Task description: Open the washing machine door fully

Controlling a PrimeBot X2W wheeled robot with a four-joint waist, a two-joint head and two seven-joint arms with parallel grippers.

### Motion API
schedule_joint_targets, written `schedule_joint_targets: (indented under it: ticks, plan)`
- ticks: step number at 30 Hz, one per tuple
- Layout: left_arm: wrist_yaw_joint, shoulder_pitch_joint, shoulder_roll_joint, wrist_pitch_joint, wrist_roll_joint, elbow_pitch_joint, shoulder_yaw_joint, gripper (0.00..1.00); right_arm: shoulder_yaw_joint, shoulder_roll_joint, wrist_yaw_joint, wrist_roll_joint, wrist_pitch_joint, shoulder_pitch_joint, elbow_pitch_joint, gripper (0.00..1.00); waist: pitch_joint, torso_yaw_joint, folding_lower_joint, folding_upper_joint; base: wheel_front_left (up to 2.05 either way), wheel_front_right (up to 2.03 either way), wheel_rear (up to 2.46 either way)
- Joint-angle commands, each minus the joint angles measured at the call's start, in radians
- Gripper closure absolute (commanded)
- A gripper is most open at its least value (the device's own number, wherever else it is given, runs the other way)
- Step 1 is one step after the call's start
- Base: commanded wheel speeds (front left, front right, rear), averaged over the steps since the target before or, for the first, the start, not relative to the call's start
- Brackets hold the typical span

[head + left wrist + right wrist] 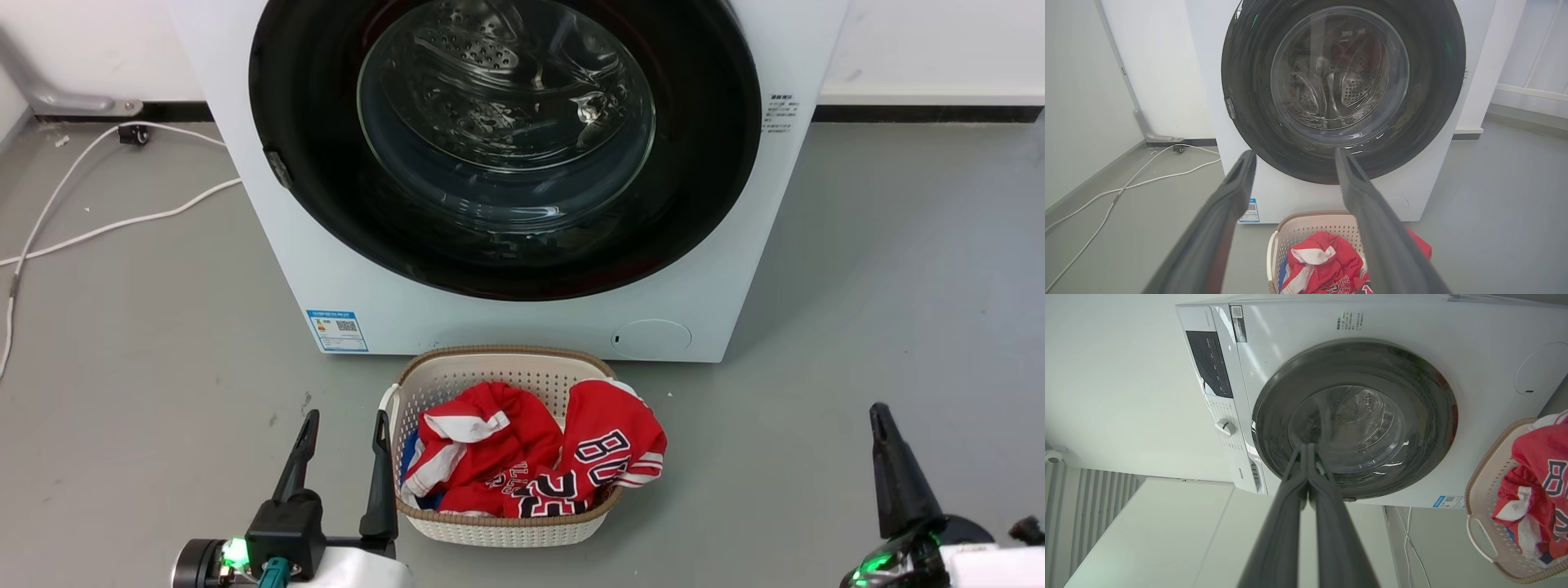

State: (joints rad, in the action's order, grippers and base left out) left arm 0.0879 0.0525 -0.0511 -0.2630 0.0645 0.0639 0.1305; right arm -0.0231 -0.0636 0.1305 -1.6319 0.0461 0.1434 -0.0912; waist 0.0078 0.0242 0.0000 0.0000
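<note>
The washing machine door (326,163) is a large glossy black disc with a clear domed glass bowl, lying flat against the white machine (522,327); a small latch tab shows on its left rim. The door (1249,81) looks shut in the left wrist view, and the door (1425,408) appears rotated in the right wrist view. My left gripper (344,418) stands open at the lower left, well short of the machine, nothing between its fingers (1241,171). My right gripper (880,412) is low at the right, fingers pressed together (1306,449), far from the door.
A woven laundry basket (498,531) with red jerseys sits on the grey floor right before the machine, between my grippers. White cables (122,220) trail over the floor at the left. A round white service cap (651,337) sits low on the machine front.
</note>
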Motion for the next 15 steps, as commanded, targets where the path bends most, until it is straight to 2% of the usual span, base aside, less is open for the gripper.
schedule_joint_targets:
  ticks: [1,6,15]
  plan:
    - [0.002,-0.012,0.001,-0.003,-0.004,-0.007,-0.002,0.0,0.02,-0.002,0.0,0.001,-0.011,-0.037,0.013,1.0,0.013,-0.001,0.0,0.0,0.0,0.0,0.0]
    - [-0.005,-0.037,0.001,-0.003,-0.008,-0.014,0.001,0.0,0.08,-0.023,0.0,-0.007,-0.024,-0.124,0.056,1.0,0.059,0.004,0.0,0.0,0.0,0.0,0.0]
    - [-0.009,-0.139,0.001,-0.003,-0.017,-0.042,0.006,0.0,0.274,-0.091,0.0,-0.113,-0.122,-0.437,0.208,1.0,0.225,0.027,0.0,0.0,0.0,0.0,0.0]
